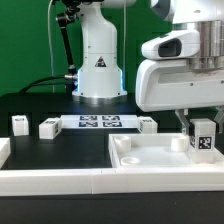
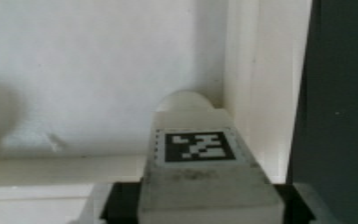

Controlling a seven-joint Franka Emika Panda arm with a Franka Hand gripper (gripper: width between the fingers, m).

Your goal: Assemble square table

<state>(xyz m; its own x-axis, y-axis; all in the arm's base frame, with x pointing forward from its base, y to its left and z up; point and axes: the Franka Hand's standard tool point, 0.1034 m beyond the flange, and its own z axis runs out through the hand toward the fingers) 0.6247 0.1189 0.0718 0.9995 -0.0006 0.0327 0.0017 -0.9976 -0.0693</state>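
Observation:
My gripper (image 1: 202, 125) is shut on a white tagged leg (image 1: 203, 141) and holds it upright over the white square slab (image 1: 150, 157), near the slab's front corner at the exterior view's right. In the wrist view the leg (image 2: 197, 145) sits between the dark fingers (image 2: 130, 200), with my gripper (image 2: 202, 208) at its base. The leg's tip is close to the slab's raised rim (image 2: 261, 70). I cannot tell whether the leg touches the slab. Three more legs lie on the black table: two at the exterior view's left (image 1: 19, 123) (image 1: 48, 127), one behind the slab (image 1: 148, 123).
The marker board (image 1: 100, 122) lies flat in front of the robot base (image 1: 98, 70). A long low white border wall (image 1: 60, 182) runs along the front edge. Black table (image 2: 346, 100) shows beside the slab's rim.

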